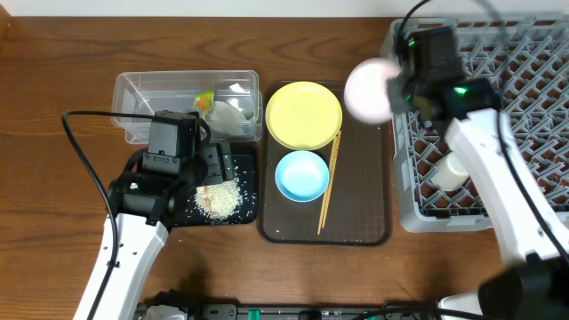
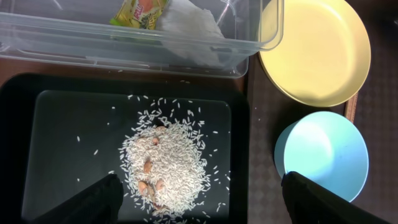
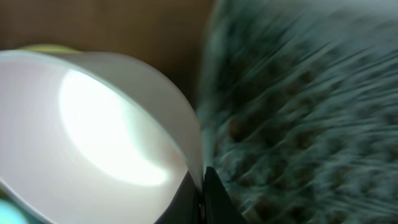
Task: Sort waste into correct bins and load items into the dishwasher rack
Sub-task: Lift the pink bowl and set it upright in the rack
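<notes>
My right gripper (image 1: 397, 89) is shut on the rim of the white bowl (image 1: 368, 90), held in the air at the left edge of the grey dishwasher rack (image 1: 533, 80); in the right wrist view the bowl (image 3: 93, 137) fills the left, the blurred rack (image 3: 311, 112) the right. A small white cup (image 1: 447, 171) lies in the rack. My left gripper (image 2: 198, 205) is open above the rice heap (image 2: 168, 165) in the black tray (image 2: 37, 112). The snack wrapper (image 2: 142, 12) and white tissue (image 2: 189, 31) lie in the clear tub (image 2: 93, 46). Yellow plate (image 1: 303, 115), blue bowl (image 1: 301, 175) and chopsticks (image 1: 328, 182) rest on the brown tray.
The brown serving tray (image 1: 364, 204) lies between the black tray and the rack. A few brownish bits sit in the rice. A black cable (image 1: 84, 160) loops left of the left arm. The rack's left wall stands close to the held bowl.
</notes>
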Action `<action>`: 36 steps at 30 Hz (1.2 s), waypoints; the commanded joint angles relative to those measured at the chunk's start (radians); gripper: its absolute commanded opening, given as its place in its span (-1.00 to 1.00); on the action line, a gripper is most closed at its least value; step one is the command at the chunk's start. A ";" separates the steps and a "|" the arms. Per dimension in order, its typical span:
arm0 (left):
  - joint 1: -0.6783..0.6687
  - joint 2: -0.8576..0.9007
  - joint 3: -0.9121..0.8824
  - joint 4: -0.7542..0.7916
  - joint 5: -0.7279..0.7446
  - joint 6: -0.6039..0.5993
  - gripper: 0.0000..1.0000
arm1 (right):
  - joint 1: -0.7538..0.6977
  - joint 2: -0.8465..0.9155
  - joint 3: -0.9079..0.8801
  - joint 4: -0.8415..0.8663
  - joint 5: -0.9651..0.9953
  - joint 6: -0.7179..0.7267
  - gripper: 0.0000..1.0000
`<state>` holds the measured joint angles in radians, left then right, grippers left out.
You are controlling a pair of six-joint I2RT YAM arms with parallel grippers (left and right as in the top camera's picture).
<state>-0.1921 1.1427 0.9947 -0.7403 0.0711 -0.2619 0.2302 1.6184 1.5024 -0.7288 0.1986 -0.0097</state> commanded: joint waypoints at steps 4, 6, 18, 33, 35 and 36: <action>0.003 0.000 0.004 -0.003 -0.012 0.002 0.69 | -0.010 -0.006 0.006 0.224 0.415 0.008 -0.97; 0.003 0.000 0.004 -0.003 -0.012 0.002 0.69 | -0.016 0.005 0.006 0.305 0.492 -0.007 -0.97; 0.003 0.000 0.004 -0.003 -0.012 0.002 0.69 | -0.077 0.210 0.006 0.744 0.798 -0.121 -0.97; 0.003 0.000 0.004 -0.003 -0.012 0.002 0.69 | -0.087 0.459 0.006 0.867 0.833 -0.145 -0.97; 0.003 0.000 0.004 -0.003 -0.012 0.002 0.69 | -0.085 0.476 0.006 0.865 0.845 -0.146 -0.97; 0.003 0.000 0.004 -0.003 -0.012 0.002 0.69 | -0.085 0.478 0.006 0.859 0.845 -0.145 -0.97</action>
<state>-0.1921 1.1427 0.9947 -0.7406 0.0711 -0.2619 0.1562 2.0808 1.5070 0.1314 0.9989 -0.1448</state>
